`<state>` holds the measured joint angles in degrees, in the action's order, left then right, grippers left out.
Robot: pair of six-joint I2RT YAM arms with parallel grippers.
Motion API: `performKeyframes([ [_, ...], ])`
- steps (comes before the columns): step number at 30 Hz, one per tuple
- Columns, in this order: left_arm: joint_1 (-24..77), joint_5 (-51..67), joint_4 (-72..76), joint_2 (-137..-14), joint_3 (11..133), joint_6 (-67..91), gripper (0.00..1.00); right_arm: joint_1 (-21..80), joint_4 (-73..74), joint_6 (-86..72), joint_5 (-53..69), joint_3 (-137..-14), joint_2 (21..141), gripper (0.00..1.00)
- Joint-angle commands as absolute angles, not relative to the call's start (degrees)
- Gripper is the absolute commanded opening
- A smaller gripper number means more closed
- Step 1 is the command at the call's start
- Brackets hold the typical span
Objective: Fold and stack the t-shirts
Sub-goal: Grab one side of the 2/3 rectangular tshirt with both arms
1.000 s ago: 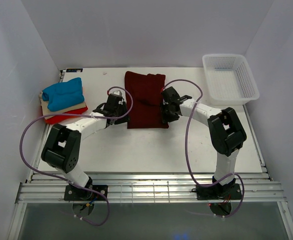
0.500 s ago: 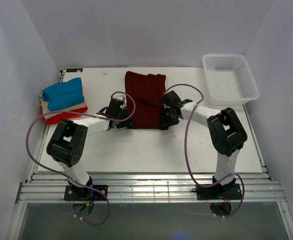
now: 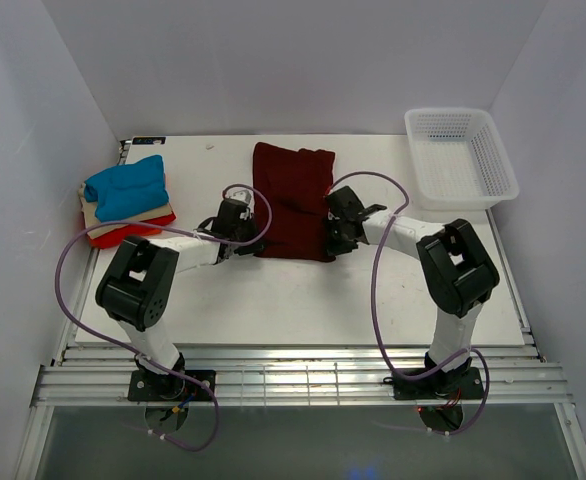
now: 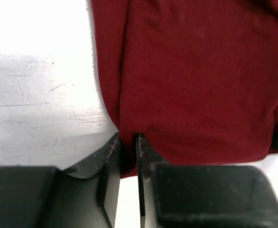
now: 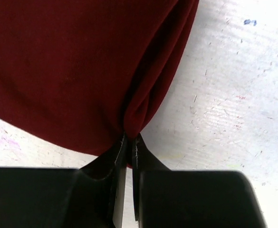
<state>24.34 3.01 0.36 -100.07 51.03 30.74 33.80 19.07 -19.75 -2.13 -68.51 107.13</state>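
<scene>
Mid-table, far half: large dark maroon cloth t-shirt point(image 3: 293, 200) lying folded on white tabletop point(image 3: 303, 300); left gripper point(image 4: 128, 141) pinches its near left corner; right gripper point(image 5: 129, 138) clamped tight on near right edge.

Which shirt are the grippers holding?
The dark maroon t-shirt mid-table: the left gripper and right gripper pinch its near edge. The blue t-shirt, beige t-shirt and red-orange t-shirt sit stacked at the left, untouched.

A robotics lab cell is indicated: a white table point(image 3: 303, 310) is boxed in by plain white panels point(image 3: 303, 60), robot arms point(image 3: 458, 270) are bolted to aluminium rails point(image 3: 303, 383) at its near edge, purple cables point(image 3: 374, 290) exposed.
</scene>
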Motion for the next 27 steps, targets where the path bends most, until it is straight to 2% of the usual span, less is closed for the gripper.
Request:
performKeyframes([
  [1, 24.4, 2.8, -4.0, -101.4, 46.4, 30.5, 0.26, 34.6, 20.7, -20.0, -1.6, -65.3, 105.4, 0.08],
  [2, 24.6, 2.9, -4.6, -101.1, 45.0, 30.7, 0.17, 35.0, 20.6, -20.0, -1.3, -64.2, 104.9, 0.08],
  [3, 24.8, 2.8, -5.0, -100.0, 44.2, 30.8, 0.13, 35.4, 20.5, -20.0, -1.3, -63.5, 104.5, 0.08],
  [6, 26.2, 1.2, -6.4, -97.3, 41.7, 31.0, 0.08, 36.2, 19.3, -20.5, -1.2, -60.2, 102.4, 0.08],
  [15, 30.8, -1.7, -13.0, -89.9, 36.8, 31.5, 0.02, 38.6, 20.1, -22.6, -1.3, -55.0, 96.8, 0.08],
  [27, 42.4, -0.4, -30.8, -63.3, 28.4, 44.9, 0.02, 47.4, 27.3, -29.3, -1.7, -45.2, 79.8, 0.08],
])
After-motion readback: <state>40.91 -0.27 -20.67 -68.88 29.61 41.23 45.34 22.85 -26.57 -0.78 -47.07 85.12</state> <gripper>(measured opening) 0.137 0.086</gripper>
